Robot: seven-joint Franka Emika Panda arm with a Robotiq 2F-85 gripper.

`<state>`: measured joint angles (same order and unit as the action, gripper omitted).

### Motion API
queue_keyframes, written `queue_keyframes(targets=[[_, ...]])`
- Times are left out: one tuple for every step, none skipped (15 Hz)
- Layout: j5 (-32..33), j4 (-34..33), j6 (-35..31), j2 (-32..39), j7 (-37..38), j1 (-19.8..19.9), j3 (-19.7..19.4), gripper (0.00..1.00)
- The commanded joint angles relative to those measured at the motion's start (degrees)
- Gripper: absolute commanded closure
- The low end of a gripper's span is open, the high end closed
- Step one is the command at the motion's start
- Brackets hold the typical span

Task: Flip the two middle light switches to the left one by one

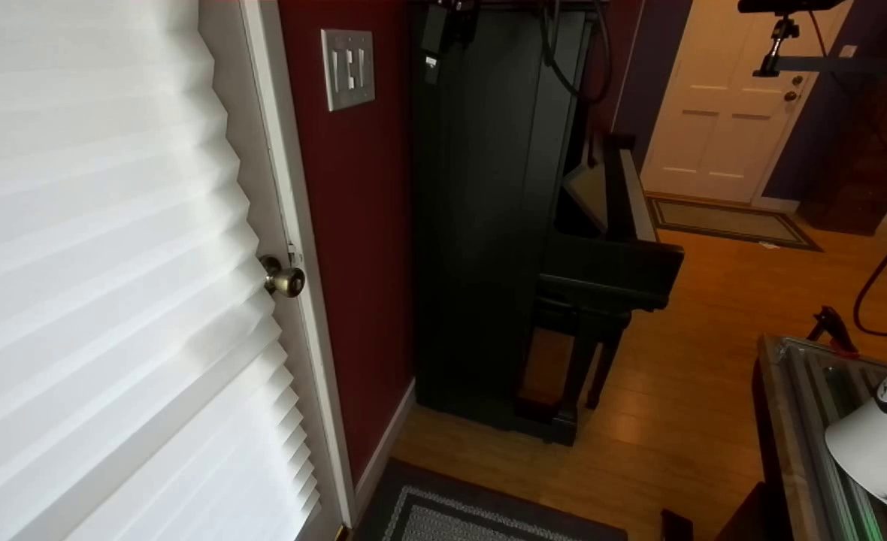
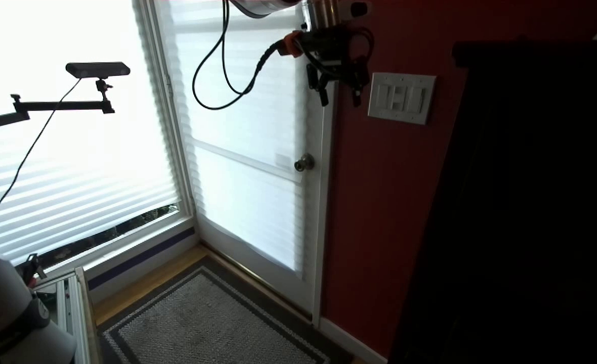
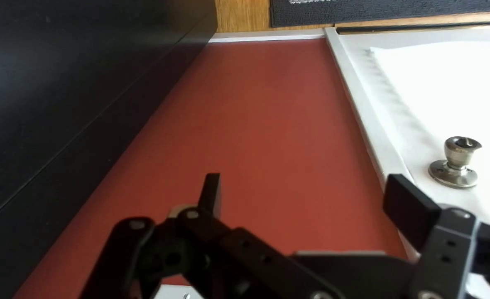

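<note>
While the Robotiq gripper (image 2: 340, 99), parted and empty, points down roomward of the wall plate (image 2: 397, 116), the two middle light switches (image 2: 396, 98) sit untouched mid-plate.

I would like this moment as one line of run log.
middle light switches: positions too small to tell | fingers: open, empty, clear of wall plate

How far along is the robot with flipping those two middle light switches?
Done: nothing I can confirm; the two middle switches look too small to read. Underway: no flip, since the gripper hangs open, apart from the plate. Left: perhaps both flips, going by that gap, though I can't be sure.
</note>
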<state>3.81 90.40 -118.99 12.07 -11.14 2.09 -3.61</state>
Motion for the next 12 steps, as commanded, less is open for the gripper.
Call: queue_keyframes(targets=[[2.60,-1.92,0.41,0.63,-5.02,0.48,0.81,0.00],[4.20,-2.59,0.09,1.10,-7.09,0.38,0.80,0.00],[4.94,-3.50,0.17,1.64,-10.12,0.55,0.95,0.00],[6.19,-4.15,-0.02,2.04,-12.24,0.61,0.94,0.00],[7.52,-4.84,-0.33,2.48,-14.27,0.62,0.90,0.00],[9.24,-5.40,-0.95,2.87,-15.80,0.54,0.81,0.00],[10.59,-6.00,-1.64,3.34,-17.14,0.53,0.78,0.00],[11.46,-6.59,-2.40,4.02,-18.15,0.56,0.83,0.00],[12.66,-7.08,-3.57,4.69,-18.80,0.48,0.82,0.24],[13.63,-7.59,-4.96,5.41,-18.57,0.34,0.77,0.26],[14.49,-8.20,-7.05,6.33,-18.29,0.24,0.76,0.34],[15.96,-8.87,-8.89,7.27,-17.15,0.00,0.48,0.41]])
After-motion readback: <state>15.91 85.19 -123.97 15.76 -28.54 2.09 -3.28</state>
